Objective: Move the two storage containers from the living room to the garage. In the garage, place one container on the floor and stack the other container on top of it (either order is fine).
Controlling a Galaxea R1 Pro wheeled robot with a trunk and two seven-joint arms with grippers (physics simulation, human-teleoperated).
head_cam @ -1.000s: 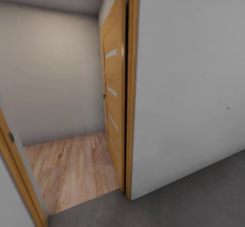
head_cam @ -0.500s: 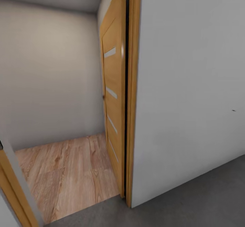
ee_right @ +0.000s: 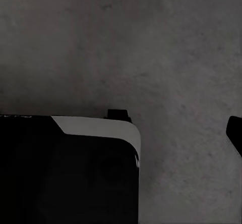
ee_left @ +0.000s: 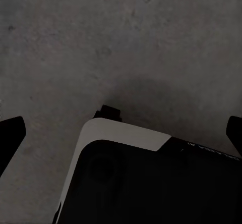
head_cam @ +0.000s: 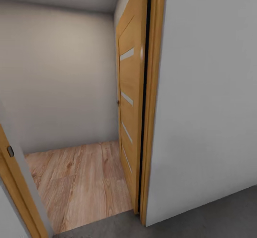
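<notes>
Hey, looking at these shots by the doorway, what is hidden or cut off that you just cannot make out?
- Room beyond the open door: the head view shows a strip of wood floor and a bare wall; the white wall hides the rest.
- Door frame at the near left: cut by the picture's edge.
- Left gripper and right gripper: fingertips cut by the wrist views' edges, over grey concrete floor; the right jaws' state cannot be told.

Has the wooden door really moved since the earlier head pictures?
No. The door, frame and white wall all shifted right together, so the camera moved.
</notes>
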